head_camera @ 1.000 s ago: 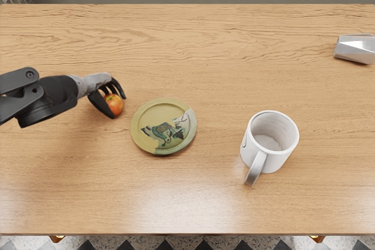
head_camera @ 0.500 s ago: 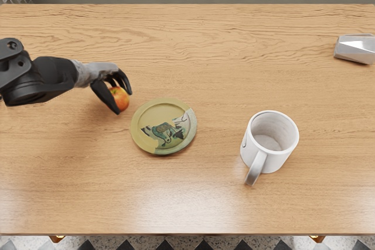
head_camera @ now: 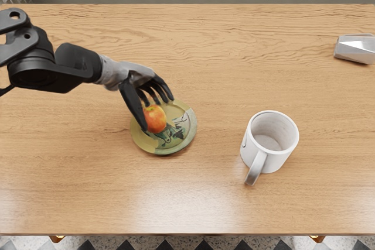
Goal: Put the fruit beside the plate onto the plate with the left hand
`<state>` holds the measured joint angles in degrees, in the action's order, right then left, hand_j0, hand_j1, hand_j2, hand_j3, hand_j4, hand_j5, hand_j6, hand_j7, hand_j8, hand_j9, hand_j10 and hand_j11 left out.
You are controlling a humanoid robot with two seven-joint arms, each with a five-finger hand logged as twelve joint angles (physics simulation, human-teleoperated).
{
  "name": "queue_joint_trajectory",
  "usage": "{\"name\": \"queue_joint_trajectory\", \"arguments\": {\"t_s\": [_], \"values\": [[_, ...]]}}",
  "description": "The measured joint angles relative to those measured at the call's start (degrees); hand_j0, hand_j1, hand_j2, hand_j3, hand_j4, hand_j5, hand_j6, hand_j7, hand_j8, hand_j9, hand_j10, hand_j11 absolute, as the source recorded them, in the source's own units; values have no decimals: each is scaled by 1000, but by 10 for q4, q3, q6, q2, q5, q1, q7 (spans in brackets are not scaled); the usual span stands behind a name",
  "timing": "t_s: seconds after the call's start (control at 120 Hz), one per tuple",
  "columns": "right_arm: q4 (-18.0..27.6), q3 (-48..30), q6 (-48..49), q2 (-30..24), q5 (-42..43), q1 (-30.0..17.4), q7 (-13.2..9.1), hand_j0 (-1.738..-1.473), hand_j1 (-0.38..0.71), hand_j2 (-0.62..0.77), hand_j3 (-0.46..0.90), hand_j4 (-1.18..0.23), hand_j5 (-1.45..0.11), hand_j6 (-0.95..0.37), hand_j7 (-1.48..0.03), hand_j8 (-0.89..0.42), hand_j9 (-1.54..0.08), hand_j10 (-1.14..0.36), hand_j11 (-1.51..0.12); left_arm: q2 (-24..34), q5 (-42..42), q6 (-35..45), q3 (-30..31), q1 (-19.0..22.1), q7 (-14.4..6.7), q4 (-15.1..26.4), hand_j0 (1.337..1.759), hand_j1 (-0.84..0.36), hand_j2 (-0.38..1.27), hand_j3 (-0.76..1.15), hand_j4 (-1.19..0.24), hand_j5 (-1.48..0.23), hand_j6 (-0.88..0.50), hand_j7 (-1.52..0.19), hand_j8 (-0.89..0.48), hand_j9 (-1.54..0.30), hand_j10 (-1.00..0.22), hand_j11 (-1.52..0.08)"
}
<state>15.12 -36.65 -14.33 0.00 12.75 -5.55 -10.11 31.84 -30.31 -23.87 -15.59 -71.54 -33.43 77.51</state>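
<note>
A red and orange apple (head_camera: 156, 119) is held over the left part of the olive green plate (head_camera: 179, 134), which has a painted figure in its middle. My left hand (head_camera: 146, 99) reaches in from the left with its dark fingers curled around the apple from above and from the left. Whether the apple touches the plate cannot be told. A silver faceted object rests at the table's far right edge (head_camera: 355, 48).
A white mug (head_camera: 268, 141) stands upright to the right of the plate, its handle pointing toward the table's front. A brick wall runs behind the table's far edge.
My left hand has lifted the apple off the table left of the plate and carried it right, over the plate's left part. The arm has swung in further.
</note>
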Motion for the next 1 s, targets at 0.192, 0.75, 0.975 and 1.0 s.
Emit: {"name": "queue_joint_trajectory", "arguments": {"t_s": [0.192, 0.75, 0.975, 1.0], "values": [[0, 0, 0, 0, 0, 0, 0, -1658, -349, 0, 0, 0, 0, 0, 0, 0, 0, 0, 0, 115, 68, -61, -51, 76, 8, 1, 1657, 184, 54, 0, -170, -241, -131, -232, -117, -233, -166, -233], [0, 0, 0, 0, 1, 1, 0, -1658, -349, 0, 0, 0, 0, 0, 0, 0, 0, 0, 0, 294, 188, -112, -153, 194, 70, -133, 1658, 316, 8, 0, -33, -41, -30, -40, -29, -40, -32, -40], [0, 0, 0, 0, 0, 1, 0, -1658, -349, 0, 0, 0, 0, 0, 0, 0, 0, 0, 0, 270, 228, -112, -152, 189, 68, -145, 1658, 324, 5, 0, -24, -29, -23, -29, -23, -29, -23, -28], [0, 0, 0, 0, 0, 1, 0, -1658, -349, 0, 0, 0, 0, 0, 0, 0, 0, 0, 0, 269, 230, -112, -152, 190, 68, -145, 1658, 325, 4, 0, -23, -28, -23, -28, -22, -28, -23, -28]]}}
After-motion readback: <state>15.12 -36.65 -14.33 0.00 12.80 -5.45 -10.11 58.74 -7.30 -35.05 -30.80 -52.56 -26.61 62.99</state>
